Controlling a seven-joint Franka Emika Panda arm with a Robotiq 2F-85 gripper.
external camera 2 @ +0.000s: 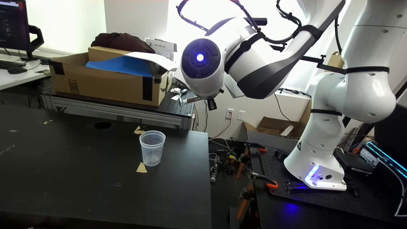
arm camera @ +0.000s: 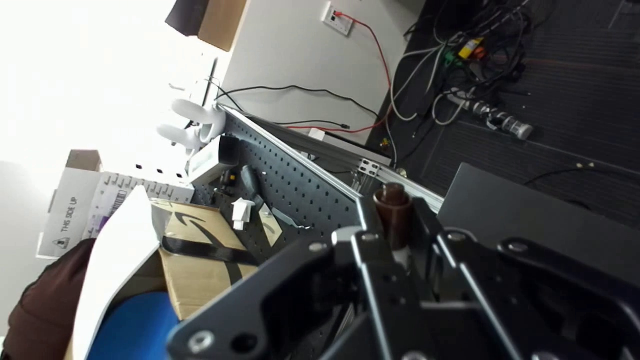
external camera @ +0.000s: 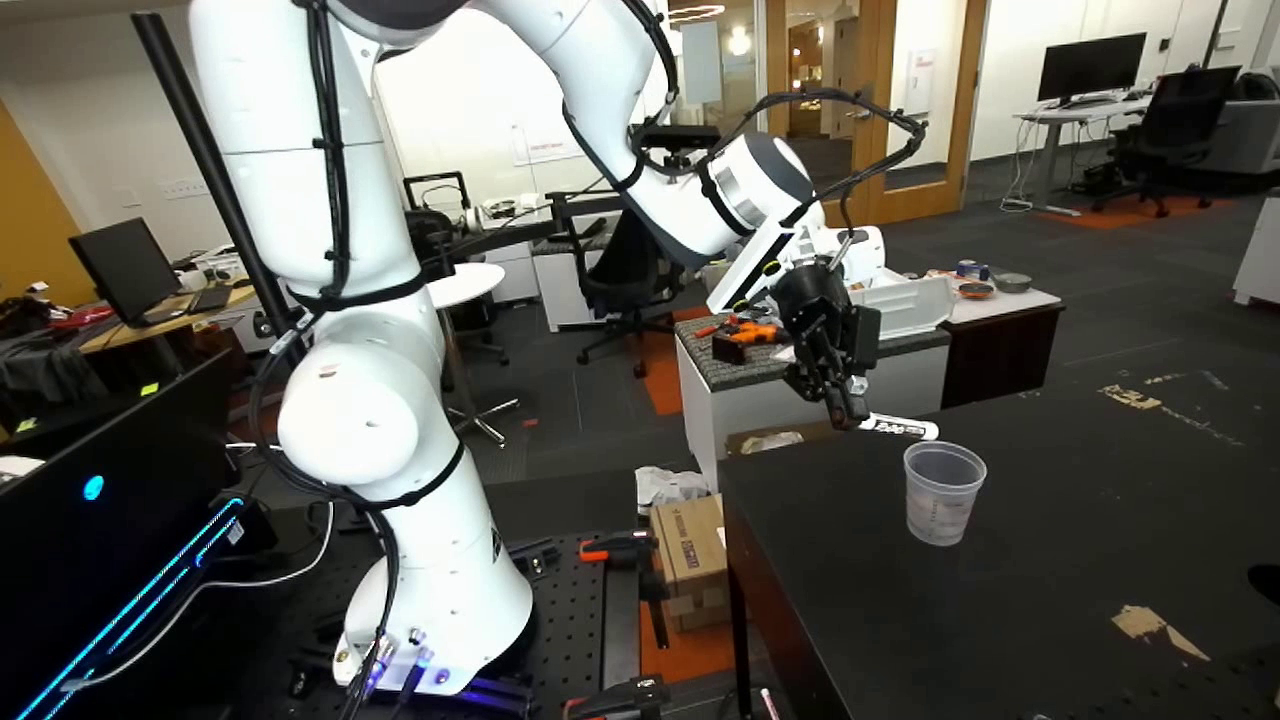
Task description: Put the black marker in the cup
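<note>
The gripper [arm camera: 396, 215] clasps the marker [external camera: 900, 427] between its jaws, aloft and apart from the cup [external camera 2: 152, 149], which stands upright on a black table [external camera 2: 79, 184] with tan scraps [external camera 2: 141, 168]; beyond, a box [external camera 2: 109, 85], desk [external camera 2: 14, 75] and door [external camera: 877, 130].

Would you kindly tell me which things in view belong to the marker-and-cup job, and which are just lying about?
For the job:
marker
claw, closed on the marker
cup, upright on the black table

Just lying about:
tan scraps on the black table
cardboard box
blue sheet in the cardboard box
computer mouse
</note>
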